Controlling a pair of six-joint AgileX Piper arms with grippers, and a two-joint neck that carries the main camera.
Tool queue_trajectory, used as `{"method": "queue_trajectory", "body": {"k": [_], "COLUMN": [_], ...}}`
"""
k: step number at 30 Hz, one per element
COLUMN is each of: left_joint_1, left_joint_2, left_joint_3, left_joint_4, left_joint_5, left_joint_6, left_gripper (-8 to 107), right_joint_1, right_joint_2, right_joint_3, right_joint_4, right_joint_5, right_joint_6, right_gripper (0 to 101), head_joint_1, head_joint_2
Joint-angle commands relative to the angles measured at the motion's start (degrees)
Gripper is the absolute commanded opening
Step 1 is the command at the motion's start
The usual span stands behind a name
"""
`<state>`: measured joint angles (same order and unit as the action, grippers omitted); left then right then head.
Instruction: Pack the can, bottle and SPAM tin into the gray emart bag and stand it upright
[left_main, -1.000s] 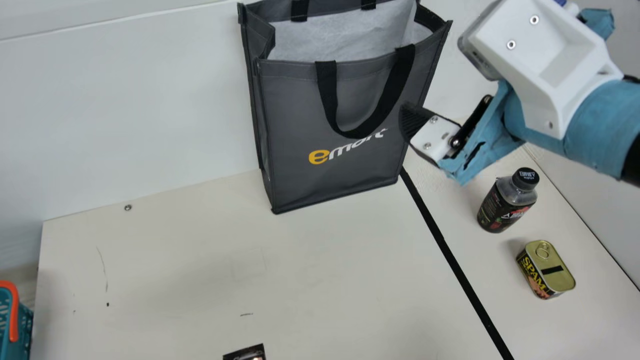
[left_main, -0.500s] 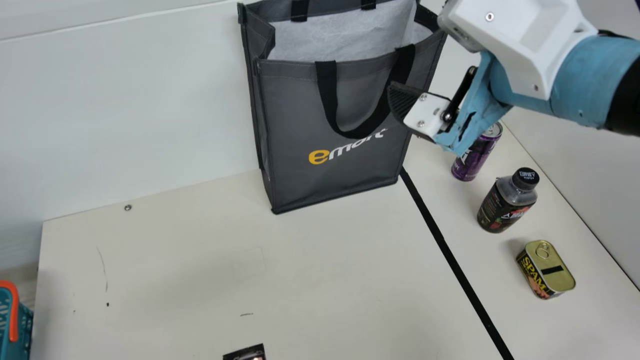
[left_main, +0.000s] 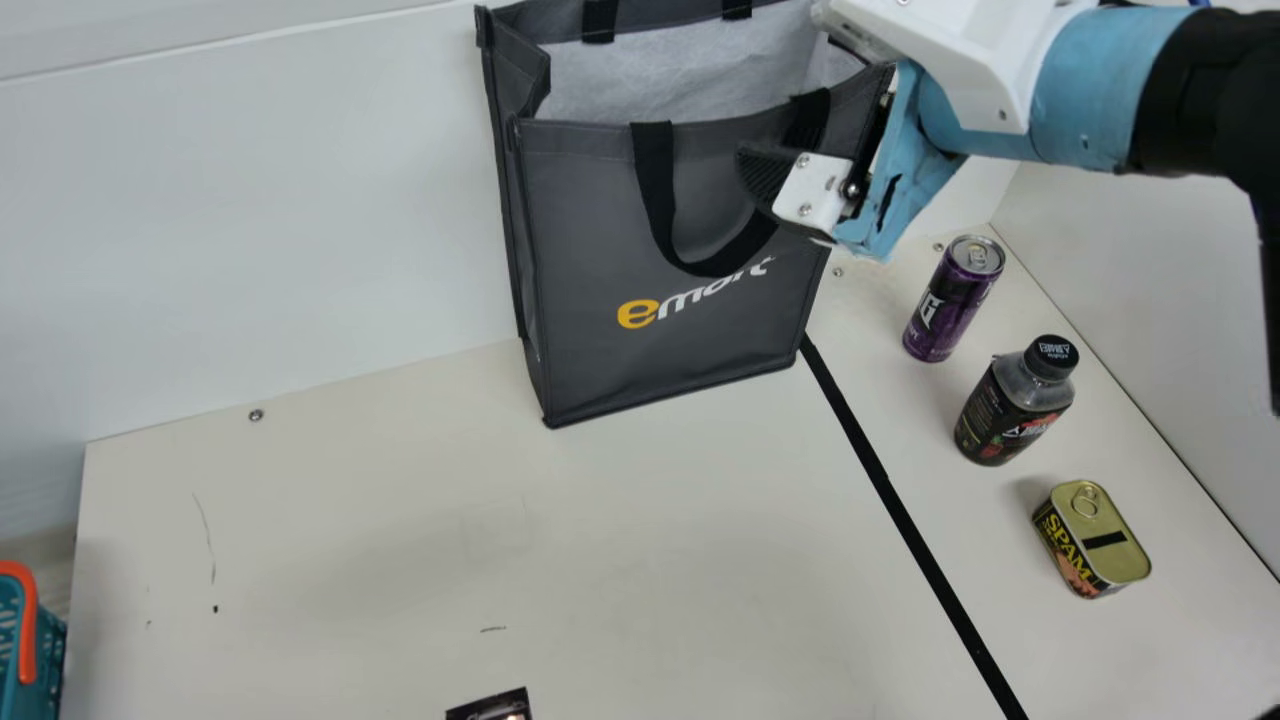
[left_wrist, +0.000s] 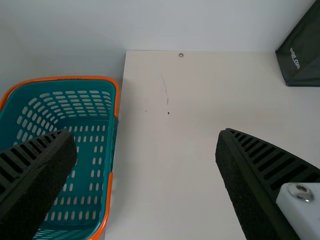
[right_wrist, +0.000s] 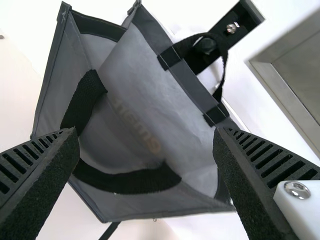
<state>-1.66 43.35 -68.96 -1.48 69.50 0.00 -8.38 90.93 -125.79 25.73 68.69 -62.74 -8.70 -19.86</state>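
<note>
Right hand (left_main: 763, 176) has shifted leftward, fingers parted, the gray emart bag (left_main: 590, 250) just beyond it

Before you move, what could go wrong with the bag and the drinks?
My right gripper is open near the front handle of the bag, so it might snag. The back handle is looped over a black hook and could catch. The can and bottle stand close; grabbing one might tip the other.

The bag (left_main: 590, 220) stands left of can (left_main: 952, 305), bottle (left_main: 1010, 405) and SPAM tin (left_main: 1092, 540).
</note>
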Motion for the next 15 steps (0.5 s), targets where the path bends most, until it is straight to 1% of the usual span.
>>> {"method": "queue_trajectory", "body": {"k": [1, 3, 6, 15], "left_joint_1": [0.0, 0.0, 0.0, 0.0], "left_joint_2": [0.0, 0.0, 0.0, 0.0], "left_joint_3": [0.0, 0.0, 0.0, 0.0], "left_joint_4": [0.0, 0.0, 0.0, 0.0], "left_joint_5": [0.0, 0.0, 0.0, 0.0], "left_joint_6": [0.0, 0.0, 0.0, 0.0], "left_gripper": [90, 90, 90, 90], "right_joint_1": [0.1, 0.2, 0.8, 2.1], "right_joint_2": [1.7, 3.2, 4.9, 9.0], "right_joint_3": [-1.7, -3.2, -3.9, -3.7], "right_joint_4": [0.4, 0.8, 1.2, 2.4], "right_joint_5": [0.5, 1.2, 1.2, 1.2], "right_joint_6": [-0.5, -1.0, -1.9, -5.3], "right_gripper": [95, 95, 95, 95], "head_joint_1": [-1.3, -1.3, -1.3, -1.3], "head_joint_2": [-0.1, -0.1, -0.1, -0.1]}}
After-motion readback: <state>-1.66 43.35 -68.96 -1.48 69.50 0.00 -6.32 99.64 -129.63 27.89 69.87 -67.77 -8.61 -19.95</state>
